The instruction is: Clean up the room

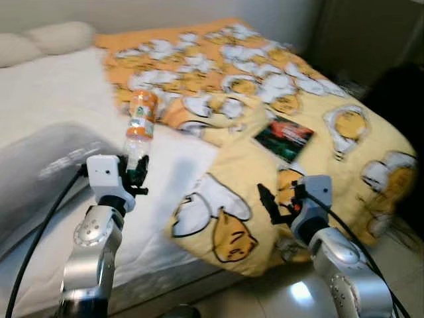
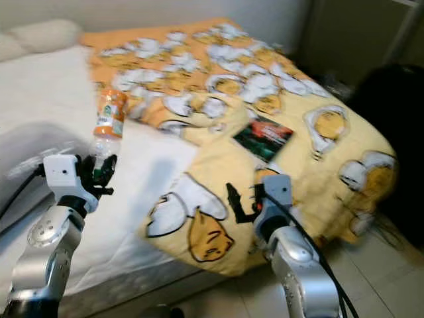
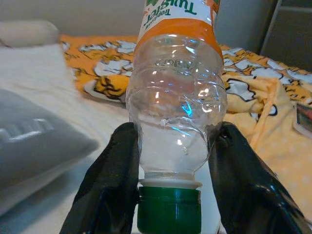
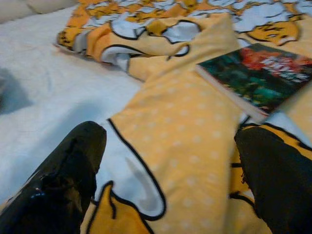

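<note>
Between my left gripper's two black fingers sits a clear plastic bottle, pinched at its narrow shoulder just above the green cap. I hold it upside down, cap toward my wrist and the orange label uppermost, lifted above the white sheet at the near left of the bed. It looks empty. A grey pillow lies just beside my left arm, and two pale pillows rest at the head of the bed.

Over on the other side, my right gripper hangs with its fingers spread wide apart and nothing between them, poised over the near edge of the yellow quilt, where it drapes off the mattress. I cannot tell whether the fingertips touch the fabric. Past that gripper, further up the quilt, a book with a dark red and green cover lies flat. Pale glossy floor shows below the bed's corner, and something dark stands by the far right edge.
</note>
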Robot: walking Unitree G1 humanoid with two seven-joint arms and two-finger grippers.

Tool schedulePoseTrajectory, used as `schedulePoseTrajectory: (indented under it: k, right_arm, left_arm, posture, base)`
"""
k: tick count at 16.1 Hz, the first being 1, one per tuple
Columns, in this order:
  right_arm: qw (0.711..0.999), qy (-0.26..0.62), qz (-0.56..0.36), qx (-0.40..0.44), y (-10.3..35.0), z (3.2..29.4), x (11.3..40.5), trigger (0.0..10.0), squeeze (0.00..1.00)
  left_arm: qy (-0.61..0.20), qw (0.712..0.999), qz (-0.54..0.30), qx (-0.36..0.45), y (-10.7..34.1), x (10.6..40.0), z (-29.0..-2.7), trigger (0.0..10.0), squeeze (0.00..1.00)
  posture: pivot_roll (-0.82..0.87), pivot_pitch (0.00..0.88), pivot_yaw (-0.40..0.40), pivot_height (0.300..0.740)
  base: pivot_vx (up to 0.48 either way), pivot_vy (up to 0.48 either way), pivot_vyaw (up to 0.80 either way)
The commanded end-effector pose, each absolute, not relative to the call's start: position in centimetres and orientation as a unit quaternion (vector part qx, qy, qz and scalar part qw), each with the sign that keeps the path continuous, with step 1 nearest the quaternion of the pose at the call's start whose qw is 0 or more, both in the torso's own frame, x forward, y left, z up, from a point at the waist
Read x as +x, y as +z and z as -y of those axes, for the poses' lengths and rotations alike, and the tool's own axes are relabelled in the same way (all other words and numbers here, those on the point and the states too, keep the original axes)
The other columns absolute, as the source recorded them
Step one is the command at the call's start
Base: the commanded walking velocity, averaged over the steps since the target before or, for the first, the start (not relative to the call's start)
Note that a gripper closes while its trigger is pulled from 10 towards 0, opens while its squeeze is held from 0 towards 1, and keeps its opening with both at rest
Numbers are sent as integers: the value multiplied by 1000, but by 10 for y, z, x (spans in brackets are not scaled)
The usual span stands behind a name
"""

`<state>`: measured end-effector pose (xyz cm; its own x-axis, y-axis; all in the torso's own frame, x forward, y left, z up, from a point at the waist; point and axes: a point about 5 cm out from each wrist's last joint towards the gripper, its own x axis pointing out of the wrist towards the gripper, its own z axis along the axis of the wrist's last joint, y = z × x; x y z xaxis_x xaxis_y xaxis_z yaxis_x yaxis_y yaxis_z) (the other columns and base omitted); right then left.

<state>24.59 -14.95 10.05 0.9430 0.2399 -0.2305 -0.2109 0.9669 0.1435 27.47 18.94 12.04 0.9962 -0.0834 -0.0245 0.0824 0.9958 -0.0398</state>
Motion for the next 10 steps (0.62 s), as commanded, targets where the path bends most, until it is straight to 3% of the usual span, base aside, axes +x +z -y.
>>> schedulePoseTrajectory:
  k: [1, 2, 4, 5, 6, 10]
  right_arm:
    - [984, 115, -112, 74, 103, 149, 250, 10000, 0]
    - [984, 115, -113, 76, 102, 149, 251, 10000, 0]
    - [984, 116, -114, 77, 100, 147, 254, 10000, 0]
    - [983, 116, -113, 80, 100, 146, 256, 10000, 0]
    - [984, 112, -110, 82, 99, 146, 261, 10000, 0]
    - [983, 119, -105, 87, 101, 139, 269, 10000, 0]
  left_arm:
    - [-40, 999, -16, 11, 128, 271, -188, 2000, 0]
    - [-36, 999, -17, 14, 129, 271, -189, 2235, 0]
    - [-32, 998, -25, 39, 133, 269, -189, 4863, 0]
    - [-31, 998, -29, 48, 134, 269, -188, 7451, 0]
    - [-22, 998, -33, 51, 134, 269, -188, 8824, 0]
    - [-23, 997, -40, 58, 138, 276, -187, 10000, 0]
  posture:
    - [23, 0, 31, 740]
    - [25, 0, 30, 740]
    - [36, 0, 31, 740]
    - [41, 0, 31, 740]
    - [46, 0, 30, 740]
    - [52, 0, 37, 740]
  base:
    - [0, 0, 800]
    - [0, 0, 800]
    - [0, 0, 800]
    - [0, 0, 800]
    - [0, 0, 800]
    - [0, 0, 800]
